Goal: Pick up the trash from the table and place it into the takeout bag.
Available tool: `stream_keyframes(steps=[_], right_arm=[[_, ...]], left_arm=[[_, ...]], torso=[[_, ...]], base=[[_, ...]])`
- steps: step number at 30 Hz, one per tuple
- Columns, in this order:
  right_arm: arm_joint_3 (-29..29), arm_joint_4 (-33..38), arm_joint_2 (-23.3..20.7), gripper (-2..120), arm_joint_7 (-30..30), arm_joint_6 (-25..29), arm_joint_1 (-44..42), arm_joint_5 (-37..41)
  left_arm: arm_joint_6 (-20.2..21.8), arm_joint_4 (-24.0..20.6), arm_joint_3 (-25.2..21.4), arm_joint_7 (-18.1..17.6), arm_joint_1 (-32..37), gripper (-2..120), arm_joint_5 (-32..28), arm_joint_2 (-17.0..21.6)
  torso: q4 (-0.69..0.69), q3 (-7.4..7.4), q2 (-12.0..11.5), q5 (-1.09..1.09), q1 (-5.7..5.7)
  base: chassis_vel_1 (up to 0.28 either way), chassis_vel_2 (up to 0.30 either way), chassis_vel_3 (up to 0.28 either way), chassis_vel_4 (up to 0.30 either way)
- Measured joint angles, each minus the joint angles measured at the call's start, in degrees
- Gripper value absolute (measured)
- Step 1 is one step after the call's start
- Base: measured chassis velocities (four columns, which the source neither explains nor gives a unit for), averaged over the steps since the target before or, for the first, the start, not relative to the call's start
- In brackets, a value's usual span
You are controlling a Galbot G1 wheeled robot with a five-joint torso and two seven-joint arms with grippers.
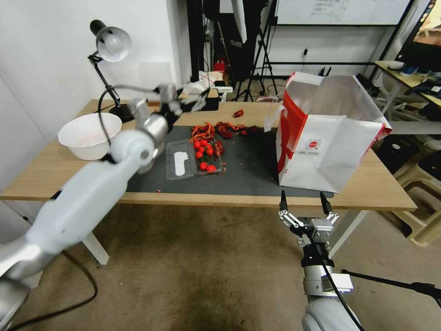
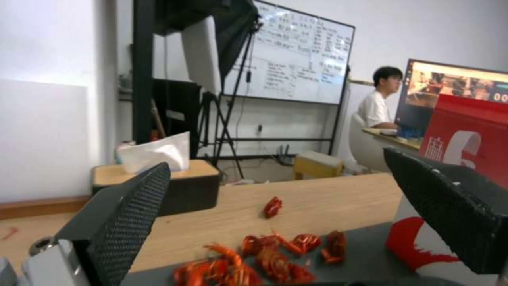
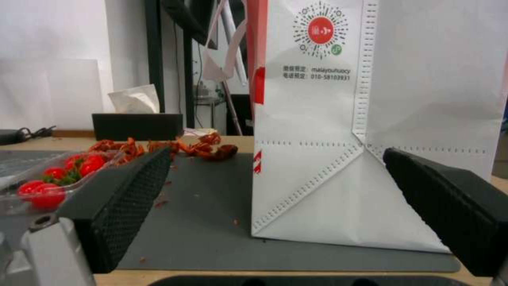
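Right gripper (image 1: 306, 201): parked at the near edge of the table (image 1: 367, 186), just in front of the takeout bag (image 1: 328, 138); jaws spread wide, nothing between them.
Takeout bag: stands upright on the right end of the dark mat (image 1: 248, 174), mouth open upward, the tallest thing there.
Tomato tray (image 1: 195, 158): clear, lying on the mat left of the bag; not rubbish.
Left gripper (image 1: 186, 99): raised over the far left part of the table, past the tray; jaws spread wide and empty, as the left wrist view shows.
Trash: what I can make out is a scatter of red shells (image 1: 220, 130) along the far edge of the mat, with one stray red piece (image 1: 238, 113) on bare wood beyond.
Key relation: the shells lie below and ahead of the left gripper, between it and the bag; the heap runs sideways along the mat's edge.
Nearer arm: I'd judge the left; the right has the heap farther off, left of the bag.
White bowl (image 1: 89, 135): far left, apart.
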Motion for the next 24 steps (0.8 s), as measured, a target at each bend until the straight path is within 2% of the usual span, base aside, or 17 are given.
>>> stream_keyframes(steps=[2,4,5,8,14,18,20,21,24], right_arm=[[-0.19,-0.08,-0.07,100,-0.06,-0.03,0.03,-0.15],[-0.45,-0.12,-0.15,100,-0.17,-0.04,-0.21,-0.52],[-0.45,-0.12,-0.15,100,-0.17,-0.04,-0.21,-0.52],[-0.42,-0.16,-0.14,100,-0.19,-0.05,-0.65,-0.83],[-0.38,-0.25,-0.13,100,-0.20,-0.06,-0.77,-0.96],[-0.41,-0.33,-0.27,100,-0.21,-0.22,-0.69,-0.97],[-0.42,-0.39,-0.35,100,-0.22,-0.29,-0.66,-0.97],[-0.43,-0.48,-0.37,100,-0.22,-0.33,-0.65,-0.97],[-0.49,-0.66,-0.35,100,-0.24,-0.35,-0.60,-0.97]], left_arm=[[-0.45,-2.82,-4.12,0.21,5.85,100,2.27,0.95],[-2.48,-7.42,-11.88,0.33,16.35,100,8.52,0.95],[-2.48,-7.42,-11.88,0.33,16.35,100,8.52,0.95],[-4.35,-10.03,-15.37,-0.14,22.46,100,13.26,0.69],[-5.66,-12.08,-19.05,-0.16,27.77,100,17.95,-0.30],[-6.40,-13.85,-22.14,-0.26,32.33,100,21.76,-2.04],[-7.23,-14.71,-23.78,-0.31,35.60,100,24.05,-3.25],[-8.25,-15.30,-25.56,-0.30,39.70,100,26.23,-4.53],[-10.06,-15.70,-27.59,-0.24,43.77,100,28.34,-6.03]], torso=[[0.00,0.00,0.00,-0.01,-0.01],[-0.01,0.00,0.00,-0.01,-0.01],[-0.01,0.00,0.00,-0.01,-0.01],[-0.02,0.00,0.00,-0.02,0.00],[0.00,0.00,0.00,-0.02,-0.01],[-0.01,0.00,0.00,0.00,-0.01],[-0.01,0.00,0.01,0.00,-0.01],[0.00,0.00,0.00,-0.01,-0.01],[0.01,0.00,0.01,0.00,-0.01]], base=[[0.000,0.000,0.000,0.000],[0.000,0.000,0.000,0.000],[0.000,0.000,0.000,0.000],[0.000,0.000,0.000,0.000],[0.000,0.000,0.000,0.000],[0.000,0.000,0.000,0.000],[0.000,0.000,0.000,0.000],[0.000,0.000,0.000,0.000],[0.000,0.000,0.000,0.000]])
